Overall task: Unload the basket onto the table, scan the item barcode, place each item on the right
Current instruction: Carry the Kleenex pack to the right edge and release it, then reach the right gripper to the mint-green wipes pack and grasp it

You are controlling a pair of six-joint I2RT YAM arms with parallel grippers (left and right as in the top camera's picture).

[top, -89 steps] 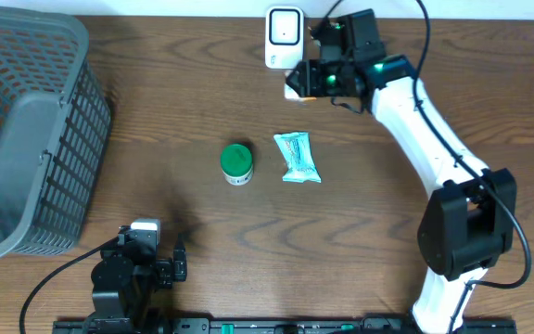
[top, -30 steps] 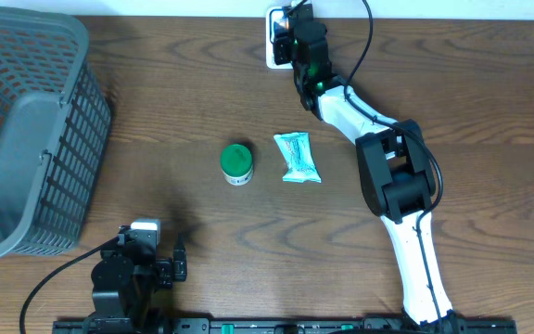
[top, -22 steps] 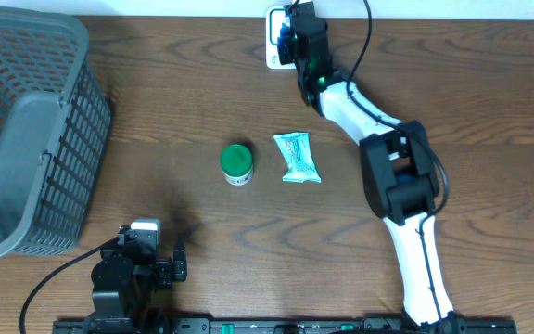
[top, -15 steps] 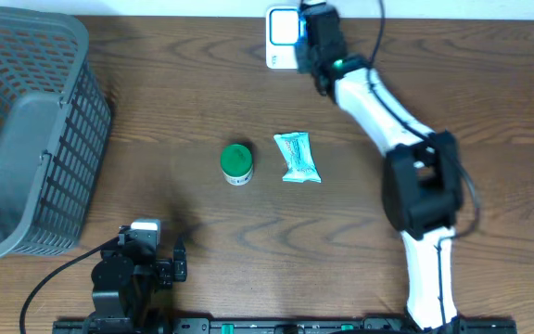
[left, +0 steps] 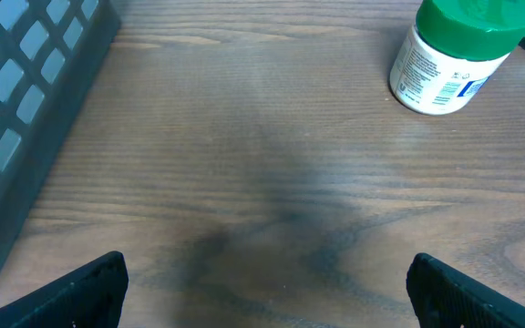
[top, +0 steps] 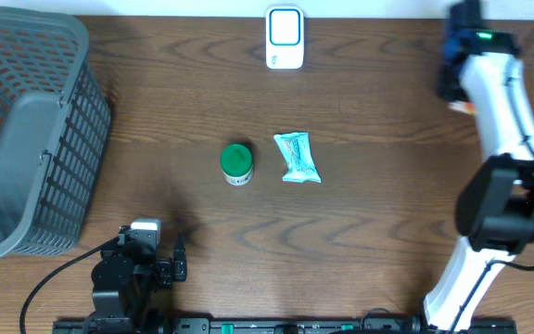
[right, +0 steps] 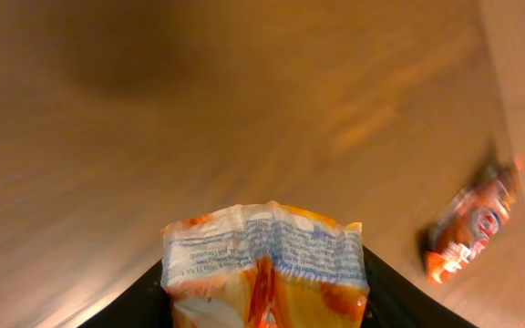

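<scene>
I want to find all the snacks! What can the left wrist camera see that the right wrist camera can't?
Only the left wrist view shows the green-lidded jar, a corner of the grey basket, and the left tool open with nothing in it. Only the right wrist view shows the orange snack packet pinched in the right tool, and a small red-orange wrapped snack lying further off. Both show the brown wooden table.

No text can be read. Fine print on the bottle [left: 445, 64] label is too small; print on the packet [right: 267, 269] and the bar [right: 468, 228] logo is blurred.
</scene>
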